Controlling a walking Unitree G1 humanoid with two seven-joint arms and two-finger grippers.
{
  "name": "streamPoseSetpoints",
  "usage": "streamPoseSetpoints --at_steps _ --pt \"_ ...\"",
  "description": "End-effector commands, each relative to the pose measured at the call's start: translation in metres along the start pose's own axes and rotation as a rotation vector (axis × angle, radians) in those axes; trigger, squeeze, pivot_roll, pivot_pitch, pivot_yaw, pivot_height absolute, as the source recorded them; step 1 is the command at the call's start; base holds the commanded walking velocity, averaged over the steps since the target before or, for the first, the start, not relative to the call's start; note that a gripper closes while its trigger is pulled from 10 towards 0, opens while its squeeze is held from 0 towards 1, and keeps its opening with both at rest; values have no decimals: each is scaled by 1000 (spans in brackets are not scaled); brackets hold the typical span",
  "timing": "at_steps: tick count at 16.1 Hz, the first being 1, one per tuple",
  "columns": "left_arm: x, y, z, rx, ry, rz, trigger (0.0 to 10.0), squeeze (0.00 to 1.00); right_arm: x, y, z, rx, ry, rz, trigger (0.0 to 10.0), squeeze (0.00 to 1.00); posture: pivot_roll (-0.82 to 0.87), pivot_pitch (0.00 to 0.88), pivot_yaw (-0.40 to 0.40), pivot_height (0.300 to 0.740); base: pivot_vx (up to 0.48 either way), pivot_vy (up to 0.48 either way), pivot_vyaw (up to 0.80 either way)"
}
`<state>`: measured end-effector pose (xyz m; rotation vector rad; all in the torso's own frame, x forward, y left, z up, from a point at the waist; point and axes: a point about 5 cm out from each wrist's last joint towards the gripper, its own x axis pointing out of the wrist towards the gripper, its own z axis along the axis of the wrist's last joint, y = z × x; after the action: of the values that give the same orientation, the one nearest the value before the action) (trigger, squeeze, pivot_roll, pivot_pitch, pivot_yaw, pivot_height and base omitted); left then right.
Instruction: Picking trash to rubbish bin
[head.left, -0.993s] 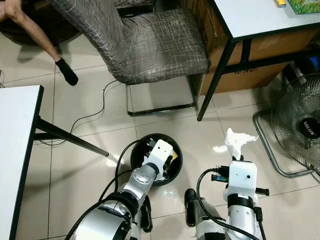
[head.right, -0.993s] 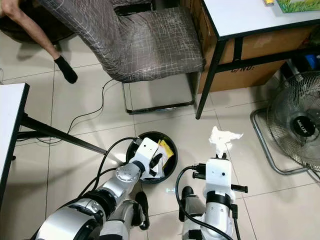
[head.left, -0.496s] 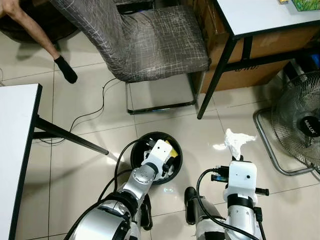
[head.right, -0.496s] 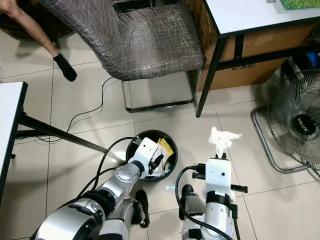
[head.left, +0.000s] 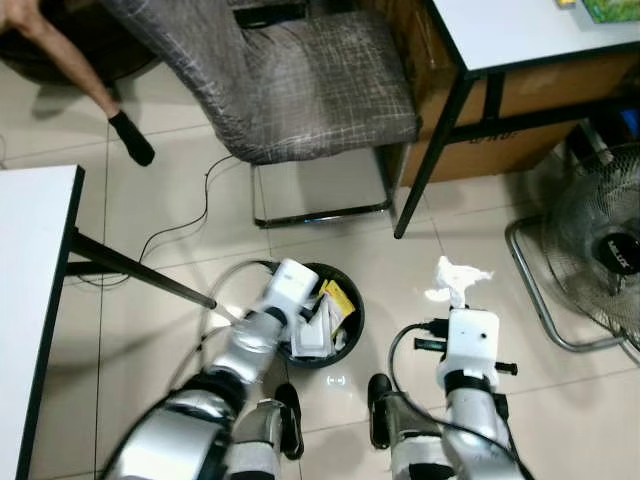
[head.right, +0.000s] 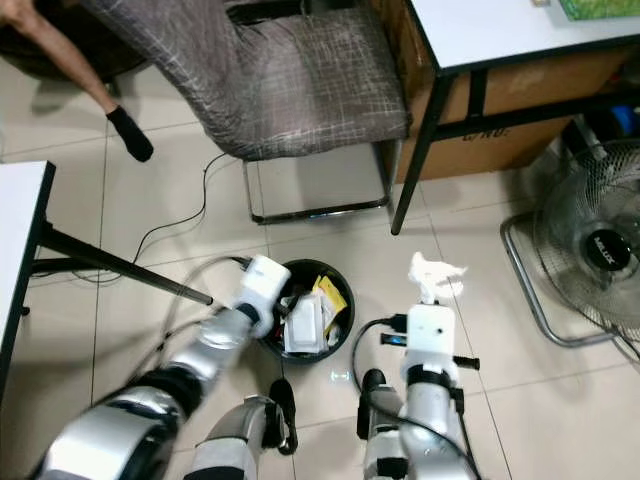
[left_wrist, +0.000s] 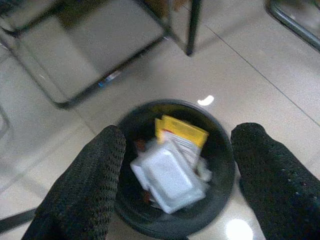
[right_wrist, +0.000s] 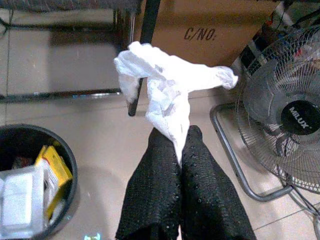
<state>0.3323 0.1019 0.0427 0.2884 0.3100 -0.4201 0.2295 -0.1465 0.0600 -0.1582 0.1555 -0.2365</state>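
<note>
The right gripper (right_wrist: 181, 165) has its fingers pinched tight on a crumpled white tissue (right_wrist: 167, 92), held above the floor beside the black bin (head.right: 305, 318). The left gripper (left_wrist: 180, 170) hovers wide open and empty over the bin. I judge the tissue should be carried fully above the rim before release.

Crumpled white tissue (right_wrist: 167, 95), pinched upright at its lower tip, off the floor. Round black rubbish bin (head.left: 354, 304) on tile, holding white and yellow packaging.
</note>
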Motion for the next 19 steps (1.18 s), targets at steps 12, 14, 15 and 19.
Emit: streamPoseSetpoints --at_steps 12,14,15,19 --pt "-65 59 -14 57 -140 -265 10000 0 53 -5 -39 1 149 202 10000 0 210 374 24 740 0 0 0" --pt "-75 61 -13 79 -132 -307 10000 0 55 -1 -42 7 166 236 10000 0 219 380 28 740 0 0 0" --pt "-77 61 -13 90 -131 -322 10000 0 56 1 -42 14 172 247 10000 0 219 380 28 740 0 0 0" --pt "-91 54 -8 118 -112 -451 10000 0 61 14 -46 34 207 335 10000 0 236 390 39 740 0 0 0"
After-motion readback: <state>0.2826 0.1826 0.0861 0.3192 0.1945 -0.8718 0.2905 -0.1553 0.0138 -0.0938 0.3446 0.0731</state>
